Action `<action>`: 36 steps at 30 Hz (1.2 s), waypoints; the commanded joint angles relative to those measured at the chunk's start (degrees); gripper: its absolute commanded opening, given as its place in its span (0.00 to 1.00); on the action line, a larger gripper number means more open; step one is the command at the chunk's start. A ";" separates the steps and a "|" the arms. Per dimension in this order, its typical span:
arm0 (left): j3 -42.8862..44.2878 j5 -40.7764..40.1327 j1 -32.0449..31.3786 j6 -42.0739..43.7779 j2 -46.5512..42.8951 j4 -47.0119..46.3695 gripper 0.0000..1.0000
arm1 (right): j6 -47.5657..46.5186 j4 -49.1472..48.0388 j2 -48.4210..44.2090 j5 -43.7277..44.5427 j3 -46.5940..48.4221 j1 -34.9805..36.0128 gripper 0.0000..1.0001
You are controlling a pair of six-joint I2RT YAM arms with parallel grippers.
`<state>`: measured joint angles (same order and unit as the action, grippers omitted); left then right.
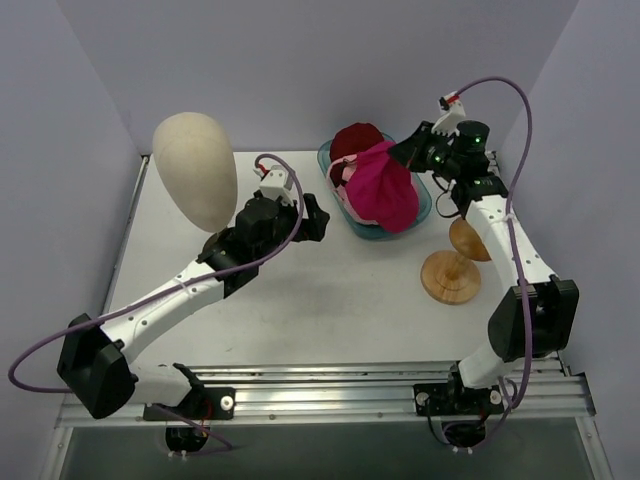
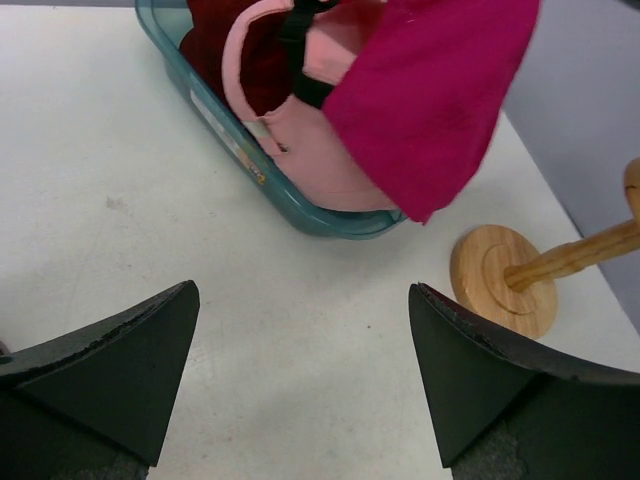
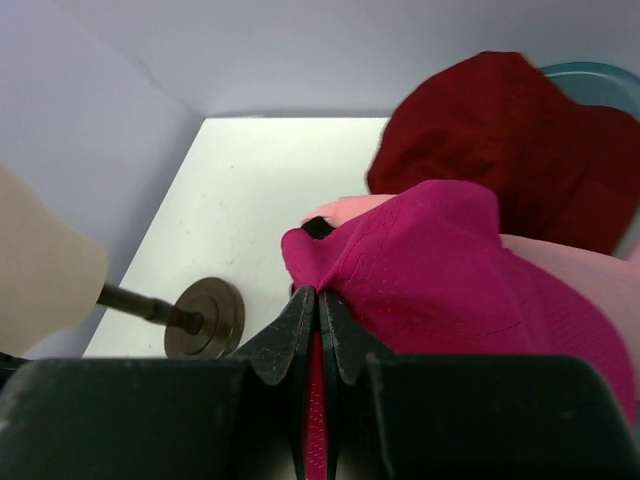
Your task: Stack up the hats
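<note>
The magenta cap (image 1: 385, 190) is pinched by its edge in the clenched right gripper (image 3: 318, 300) and held above the teal tray (image 2: 250, 160). In the tray, the dark red hat (image 1: 355, 140) and a pale pink cap (image 2: 320, 170) are heaped loosely. The left gripper (image 2: 300, 290) is spread wide and holds nothing. Only 3 hats are made out, and no tidy stack is judged built yet.

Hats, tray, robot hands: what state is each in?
Magenta fabric peaked cap, pinched, draped over the tray.
Pale pink fabric cap, lying in tray.
Dark red fabric hat, lying in tray.
Clear teal plastic tray, holding hats.
Left hand, open, empty.
Right hand, shut on magenta cap.
</note>
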<state>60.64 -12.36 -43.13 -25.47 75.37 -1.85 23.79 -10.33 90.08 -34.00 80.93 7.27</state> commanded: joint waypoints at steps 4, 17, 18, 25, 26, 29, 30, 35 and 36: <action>5.27 2.69 1.12 0.86 6.70 -0.53 0.92 | 3.71 -4.43 -3.95 -0.63 -1.30 -4.72 0.00; 9.76 3.75 1.21 1.48 10.67 -0.35 0.89 | 9.08 -10.84 1.06 -10.47 6.26 -3.84 0.00; 9.76 3.92 1.21 1.57 10.41 -0.26 0.89 | 8.99 -11.29 1.15 -11.34 6.09 -2.80 0.00; 9.14 2.43 1.12 2.27 7.08 1.76 0.89 | 6.27 -10.33 3.17 -8.64 6.70 1.87 0.00; 8.71 2.17 1.21 2.27 6.46 1.76 0.89 | 6.27 -10.41 3.69 -8.37 6.79 2.22 0.00; 8.18 0.67 1.21 2.36 3.91 4.22 0.89 | 6.09 -10.86 4.74 -6.88 8.10 4.07 0.00; 8.00 0.32 1.21 2.62 3.21 4.39 0.90 | 5.57 -10.33 5.19 -6.35 9.06 4.51 0.00; 9.14 -0.56 1.39 3.32 -0.49 7.64 0.90 | 5.39 -8.22 8.35 -4.06 16.00 6.18 0.00; 9.32 -0.56 1.47 3.33 -1.10 8.17 0.90 | 5.48 -8.39 8.53 -3.28 16.54 6.27 0.00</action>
<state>67.75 -11.70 -42.15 -23.24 76.71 4.05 29.95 -15.57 99.09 -39.05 92.71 13.04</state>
